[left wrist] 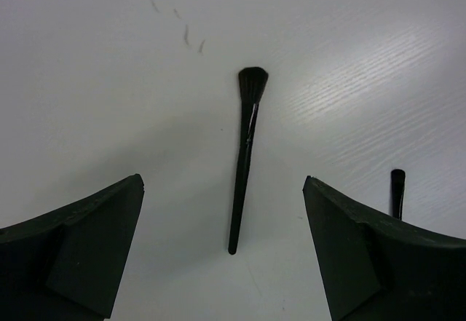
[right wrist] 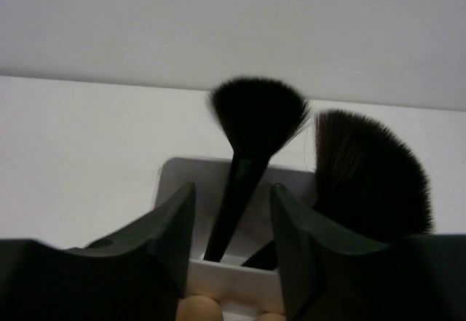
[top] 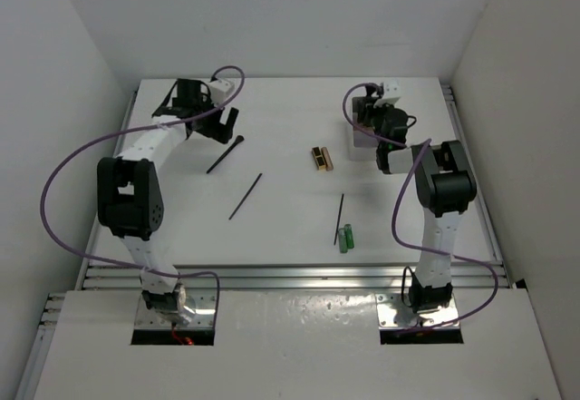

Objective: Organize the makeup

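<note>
A slim black brush [left wrist: 244,161] with a small flared head lies on the white table, its handle end between my left gripper's [left wrist: 222,183] open fingers, which hang above it. It also shows in the top view [top: 226,155], just in front of the left gripper [top: 220,121]. My right gripper [right wrist: 233,190] is open over the white compartmented box [right wrist: 233,277], its fingers on either side of a black flared-head brush [right wrist: 256,113] standing in the box without touching it. A second flared brush [right wrist: 368,175] stands beside it. Two thin black sticks [top: 246,196] [top: 341,218], a black-and-gold case [top: 322,158] and green tubes [top: 345,237] lie on the table.
The white box [top: 361,139] sits at the back right under the right gripper [top: 379,128]. Beige round items [right wrist: 196,310] lie in its near compartment. White walls enclose the table on three sides. A metal rail [top: 290,278] runs along the near edge.
</note>
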`<action>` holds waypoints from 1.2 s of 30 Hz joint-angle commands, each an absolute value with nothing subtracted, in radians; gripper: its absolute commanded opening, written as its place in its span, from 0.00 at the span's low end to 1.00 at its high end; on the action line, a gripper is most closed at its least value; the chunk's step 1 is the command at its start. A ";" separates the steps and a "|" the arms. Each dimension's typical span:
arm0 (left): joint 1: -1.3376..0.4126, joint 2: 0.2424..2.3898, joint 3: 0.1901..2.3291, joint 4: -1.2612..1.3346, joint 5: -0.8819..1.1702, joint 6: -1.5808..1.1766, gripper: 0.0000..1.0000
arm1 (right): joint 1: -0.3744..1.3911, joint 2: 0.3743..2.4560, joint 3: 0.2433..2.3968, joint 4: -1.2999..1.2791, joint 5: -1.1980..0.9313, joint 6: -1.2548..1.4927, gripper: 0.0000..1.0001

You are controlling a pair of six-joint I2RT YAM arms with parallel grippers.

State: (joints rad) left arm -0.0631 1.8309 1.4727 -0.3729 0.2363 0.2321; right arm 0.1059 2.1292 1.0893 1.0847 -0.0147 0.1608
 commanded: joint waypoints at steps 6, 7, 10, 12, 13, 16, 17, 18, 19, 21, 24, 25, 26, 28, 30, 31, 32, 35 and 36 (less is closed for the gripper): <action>-0.150 1.974 1.522 -0.376 0.126 0.350 0.96 | 0.117 1.997 1.066 1.140 0.017 0.152 0.55; -0.150 1.992 1.522 -0.385 0.112 0.363 0.96 | 0.118 1.990 1.065 1.125 0.018 0.149 0.56; -0.178 2.052 1.549 -0.394 0.100 0.385 0.94 | 0.123 1.948 1.052 1.089 0.021 0.124 0.60; -0.178 2.075 1.580 -0.405 0.054 0.361 0.90 | 0.130 1.911 1.040 1.081 0.015 0.127 0.60; -0.178 2.101 1.592 -0.405 0.031 0.341 0.88 | 0.133 1.904 1.026 1.077 0.008 0.121 0.61; -0.178 2.147 1.652 -0.429 0.003 0.278 0.76 | 0.143 1.849 0.990 1.091 0.005 0.100 0.61; -0.169 2.183 1.686 -0.458 0.012 0.269 0.71 | 0.149 1.832 0.971 1.092 0.006 0.100 0.61; -0.169 2.203 1.709 -0.483 0.024 0.268 0.69 | 0.149 1.812 0.951 1.092 0.006 0.100 0.61; -0.169 2.224 1.733 -0.512 0.035 0.268 0.66 | 0.152 1.804 0.942 1.098 0.006 0.104 0.61; -0.169 2.284 1.782 -0.613 0.044 0.278 0.55 | 0.153 1.766 0.901 1.108 0.006 0.106 0.60; -0.169 2.318 1.830 -0.714 0.093 0.278 0.40 | 0.156 1.717 0.862 1.114 0.006 0.094 0.60; -0.169 2.318 1.830 -0.730 0.118 0.278 0.38 | 0.160 1.707 0.850 1.111 0.005 0.075 0.60; -0.169 2.318 1.830 -0.744 0.129 0.278 0.38 | 0.160 1.698 0.844 1.106 0.005 0.071 0.60; -0.169 2.318 1.819 -0.785 0.138 0.267 0.37 | 0.161 1.689 0.841 1.103 0.006 0.052 0.60; -0.169 2.332 1.831 -0.839 0.138 0.267 0.30 | 0.158 1.683 0.842 1.114 0.006 0.049 0.60; -0.169 2.345 1.842 -0.860 0.138 0.256 0.28 | 0.158 1.678 0.842 1.115 0.005 0.052 0.60; -0.169 2.355 1.867 -0.880 0.147 0.256 0.26 | 0.158 1.678 0.842 1.117 0.006 0.051 0.60; -0.169 2.378 1.876 -0.913 0.170 0.247 0.11 | 0.158 1.674 0.853 1.120 0.006 0.057 0.60; -0.169 2.378 1.887 -0.913 0.182 0.247 0.00 | 0.161 1.674 0.857 1.121 0.005 0.057 0.60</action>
State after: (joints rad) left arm -0.1707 2.3116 1.8919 -0.7765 0.1387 0.2619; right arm 0.1551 1.7103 0.8406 1.0622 0.0154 0.0700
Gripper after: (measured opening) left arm 0.067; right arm 0.600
